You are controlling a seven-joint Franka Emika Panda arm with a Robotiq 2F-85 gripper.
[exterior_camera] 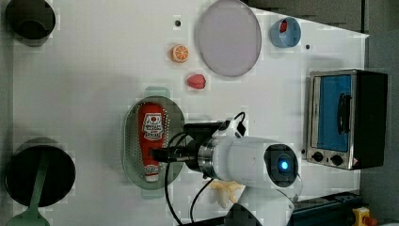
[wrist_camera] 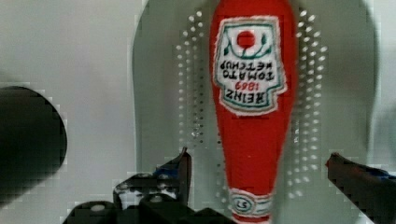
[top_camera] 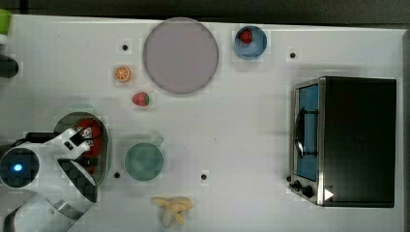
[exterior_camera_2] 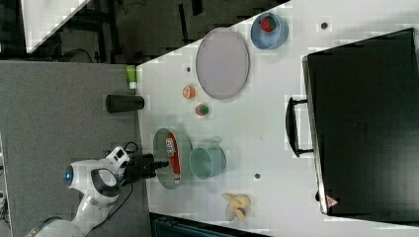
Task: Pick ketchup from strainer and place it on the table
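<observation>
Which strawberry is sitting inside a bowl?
The strawberry in the blue bowl beside the big round plate. The other strawberry lies bare on the table.

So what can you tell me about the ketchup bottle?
The ketchup bottle is red, soft-looking and long, narrowing toward its white cap end. Its white label with a red tomato reads Heinz Tomato Ketchup. It lies flat, label up, inside the pale green strainer, resting on the holey bottom. The open gripper hangs over its narrow end, a finger on each side, not touching.
</observation>
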